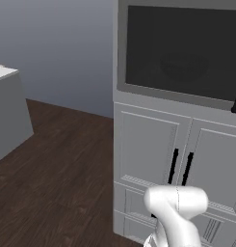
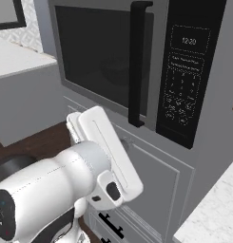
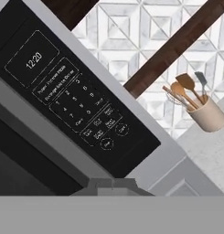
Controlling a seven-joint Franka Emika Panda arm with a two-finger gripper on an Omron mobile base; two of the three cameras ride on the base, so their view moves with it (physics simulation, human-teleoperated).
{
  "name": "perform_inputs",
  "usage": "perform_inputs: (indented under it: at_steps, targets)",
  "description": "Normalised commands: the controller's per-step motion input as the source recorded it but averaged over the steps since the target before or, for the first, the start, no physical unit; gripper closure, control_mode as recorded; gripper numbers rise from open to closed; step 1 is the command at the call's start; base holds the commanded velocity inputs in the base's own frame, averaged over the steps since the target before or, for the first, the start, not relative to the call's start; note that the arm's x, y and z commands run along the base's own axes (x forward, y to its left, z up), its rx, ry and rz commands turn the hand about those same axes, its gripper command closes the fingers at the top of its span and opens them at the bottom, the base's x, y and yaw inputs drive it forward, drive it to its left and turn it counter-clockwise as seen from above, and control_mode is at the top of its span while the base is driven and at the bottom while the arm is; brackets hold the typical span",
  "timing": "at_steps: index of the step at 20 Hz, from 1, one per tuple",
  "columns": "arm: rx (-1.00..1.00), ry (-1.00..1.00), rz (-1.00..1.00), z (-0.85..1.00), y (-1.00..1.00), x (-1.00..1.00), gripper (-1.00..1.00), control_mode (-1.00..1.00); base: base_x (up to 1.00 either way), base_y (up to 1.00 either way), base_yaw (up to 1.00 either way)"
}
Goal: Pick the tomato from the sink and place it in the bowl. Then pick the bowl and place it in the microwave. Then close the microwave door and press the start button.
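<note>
I have the microwave (image 2: 137, 71) straight ahead of the hand, built into the grey cabinet front (image 1: 153, 159). In the hand view its black control panel (image 3: 72, 98) runs on a slant from about ten o'clock down toward four o'clock, close in front of the camera, with the clock display (image 3: 33, 59) reading 12:20 toward the upper left, the number pad under it and a round button (image 3: 106, 144) lowest, just above the bottom edge. The gripper's jaws are together, empty, with nothing between them. The microwave door (image 2: 101, 61) is shut flush against the frame: a grey surround, an almost black window and a tall dark bar handle (image 2: 137, 61) at three o'clock of the glass, right beside the panel. Through the glass in the left base view I can just make out the dim outline of the bowl (image 1: 183, 65) inside. Beyond the panel, at two o'clock in the hand view, a beige crock (image 3: 209, 114) of wooden utensils stands on a pale counter against patterned tile.
</note>
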Motion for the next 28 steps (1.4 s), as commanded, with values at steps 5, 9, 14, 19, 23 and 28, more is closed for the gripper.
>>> perform_inputs:
  at_steps: [5,9,14,19,23,28]
  targets:
    - [0.01,0.0,0.01,0.0,-0.28,0.41,1.0,-1.0,0.0,0.0,0.0]
    - [-0.05,0.01,0.02,-0.01,-0.29,0.11,1.0,-1.0,0.0,0.0,0.0]
    - [-0.23,0.02,0.0,-0.03,-0.07,0.0,1.0,-1.0,0.0,0.0,0.0]
    - [-0.24,0.03,0.0,-0.02,0.0,0.0,1.0,-1.0,0.0,0.0,0.0]
    - [-0.25,0.11,0.0,-0.04,0.0,0.08,1.0,-1.0,0.0,0.0,0.0]
    - [-0.09,0.21,0.0,-0.14,-0.11,0.34,1.0,-1.0,0.0,0.0,0.0]
